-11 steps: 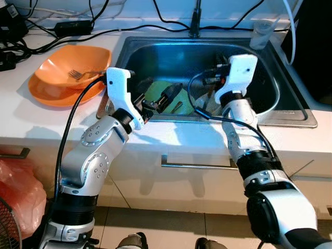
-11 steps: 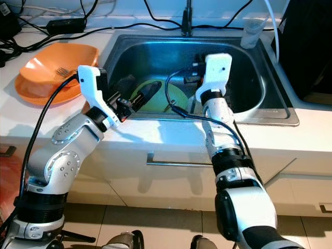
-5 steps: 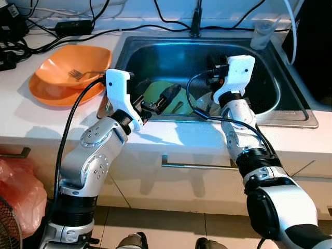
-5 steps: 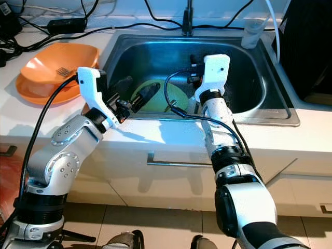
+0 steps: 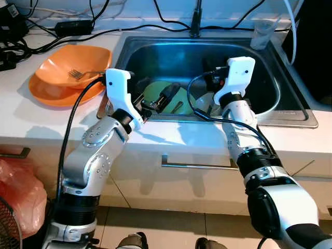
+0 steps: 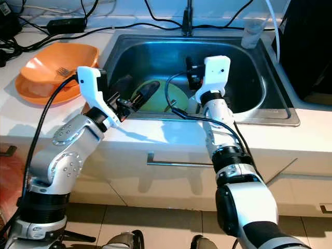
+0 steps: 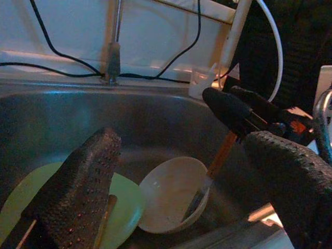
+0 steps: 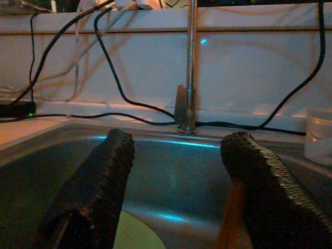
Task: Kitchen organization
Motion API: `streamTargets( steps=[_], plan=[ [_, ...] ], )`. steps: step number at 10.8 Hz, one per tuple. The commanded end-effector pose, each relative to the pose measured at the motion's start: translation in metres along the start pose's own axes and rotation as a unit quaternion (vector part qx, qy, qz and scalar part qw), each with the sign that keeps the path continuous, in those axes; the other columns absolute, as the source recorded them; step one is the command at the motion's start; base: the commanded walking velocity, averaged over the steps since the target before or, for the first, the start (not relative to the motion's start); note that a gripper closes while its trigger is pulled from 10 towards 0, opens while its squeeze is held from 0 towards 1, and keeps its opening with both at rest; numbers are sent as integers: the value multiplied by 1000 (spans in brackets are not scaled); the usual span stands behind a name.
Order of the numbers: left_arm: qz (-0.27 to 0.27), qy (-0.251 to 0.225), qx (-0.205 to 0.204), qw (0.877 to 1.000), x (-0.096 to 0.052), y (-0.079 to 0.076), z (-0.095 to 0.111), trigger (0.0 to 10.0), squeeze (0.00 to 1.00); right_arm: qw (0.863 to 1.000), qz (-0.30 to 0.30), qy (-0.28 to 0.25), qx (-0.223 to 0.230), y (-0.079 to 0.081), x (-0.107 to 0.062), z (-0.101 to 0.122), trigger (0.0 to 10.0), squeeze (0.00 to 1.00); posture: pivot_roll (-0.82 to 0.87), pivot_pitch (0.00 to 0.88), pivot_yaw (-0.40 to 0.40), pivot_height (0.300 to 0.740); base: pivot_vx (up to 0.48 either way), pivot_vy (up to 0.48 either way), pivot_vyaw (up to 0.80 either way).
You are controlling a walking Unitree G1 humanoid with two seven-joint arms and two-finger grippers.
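Observation:
In the steel sink (image 5: 290,117) a green plate (image 5: 155,92) lies at the front left, with a white bowl (image 7: 171,192) tipped beside it. A utensil with an orange-brown handle (image 7: 220,155) stands slanted in the bowl. My left gripper (image 5: 158,95) hovers open just above the green plate, near the sink's front wall. My right gripper (image 6: 190,75) hangs open over the bowl. The handle (image 8: 231,218) rests against one of its fingers (image 8: 259,176), with a wide gap to the other finger.
Stacked orange bowls (image 5: 57,85) with a fork (image 5: 78,74) sit on the white counter left of the sink. A faucet (image 5: 195,21) stands at the sink's back, a clear cup (image 5: 261,33) at its back right. Black cables and a power adapter (image 5: 72,27) run along the wall.
My right wrist has turned slightly, so its fingers now reach a little further left over the bowl. The left arm has hardly moved.

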State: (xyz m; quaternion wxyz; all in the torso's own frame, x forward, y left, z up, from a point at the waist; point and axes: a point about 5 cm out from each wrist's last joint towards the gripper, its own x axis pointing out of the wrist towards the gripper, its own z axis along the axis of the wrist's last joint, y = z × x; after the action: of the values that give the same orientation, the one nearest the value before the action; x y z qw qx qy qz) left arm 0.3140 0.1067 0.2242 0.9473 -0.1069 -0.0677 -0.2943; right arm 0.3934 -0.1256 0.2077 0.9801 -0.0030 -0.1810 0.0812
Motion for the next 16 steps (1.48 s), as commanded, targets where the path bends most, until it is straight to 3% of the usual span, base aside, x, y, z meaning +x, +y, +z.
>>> streamTargets(
  steps=[1, 7, 9, 11, 12, 13, 14, 15, 16],
  plan=[
    [-5, -5, 6, 1000, 2, 0, 2, 10000, 1000, 1000, 0, -18, 1, -2, 5, 9, 10000, 1000, 77, 117, 42, 740, 0, 0, 0],
    [14, -20, 30, 999, 6, 7, 8, 10000, 1000, 1000, -10, -17, -7, -9, 4, 8, 10000, 1000, 73, 96, 41, 740, 0, 0, 0],
    [78, -28, 99, 992, 7, 22, 11, 10000, 1000, 1000, -11, -18, 3, -10, 4, 9, 10000, 1000, 71, 93, 37, 740, 0, 0, 0],
    [142, -39, 121, 982, 5, 44, 16, 10000, 1000, 994, 35, -31, 100, 11, 0, 16, 10000, 1000, 57, 92, 33, 740, 0, 0, 0],
    [157, -39, 138, 977, 4, 49, 17, 10000, 1000, 990, 59, -33, 124, 20, -4, 18, 10000, 1000, 50, 91, 29, 740, 0, 0, 0],
    [181, -37, 161, 969, 2, 57, 15, 10000, 1000, 985, 86, -30, 150, 31, -12, 21, 10000, 831, 39, 91, 23, 740, 0, 0, 0],
    [201, -34, 190, 960, 0, 64, 14, 10000, 714, 979, 109, -28, 169, 40, -21, 25, 10000, 310, 30, 91, 20, 740, 0, 0, 0],
    [215, -30, 211, 953, -1, 70, 15, 10000, 0, 974, 131, -21, 181, 46, -31, 28, 10000, 0, 25, 90, 18, 740, 0, 0, 0],
    [219, -28, 228, 948, -2, 74, 15, 10000, 0, 972, 138, -13, 189, 47, -37, 29, 10000, 0, 21, 90, 15, 740, 0, 0, 0]
  ],
)
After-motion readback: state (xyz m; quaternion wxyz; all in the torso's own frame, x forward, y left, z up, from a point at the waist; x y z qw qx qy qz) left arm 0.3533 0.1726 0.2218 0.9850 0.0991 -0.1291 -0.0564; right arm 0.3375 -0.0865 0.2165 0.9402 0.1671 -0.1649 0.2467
